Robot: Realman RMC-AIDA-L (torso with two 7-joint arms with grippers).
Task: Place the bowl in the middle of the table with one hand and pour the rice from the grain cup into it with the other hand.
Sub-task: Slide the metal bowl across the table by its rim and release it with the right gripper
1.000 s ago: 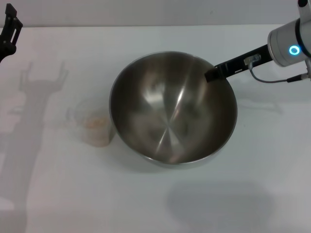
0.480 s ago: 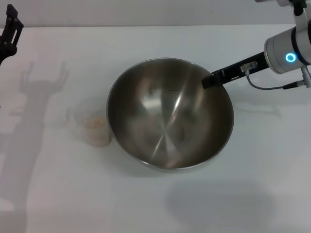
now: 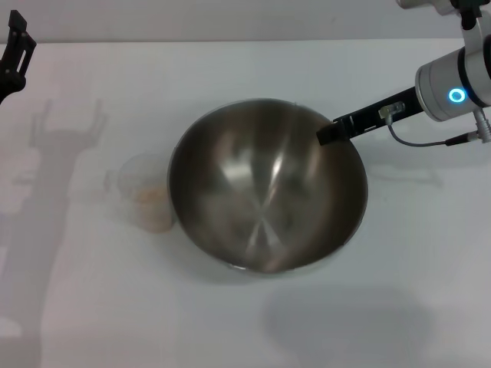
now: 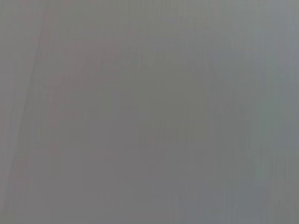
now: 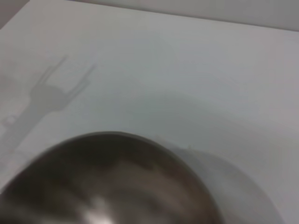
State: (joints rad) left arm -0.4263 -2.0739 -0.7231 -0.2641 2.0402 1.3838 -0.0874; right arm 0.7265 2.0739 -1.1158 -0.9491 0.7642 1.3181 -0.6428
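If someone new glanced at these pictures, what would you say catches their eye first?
The large shiny steel bowl dominates the middle of the white table. The right end effector is at its far right rim, reaching in from the right. The small clear grain cup, holding pale rice, stands on the bowl's left side, while the left end effector hangs at the table's far left corner.
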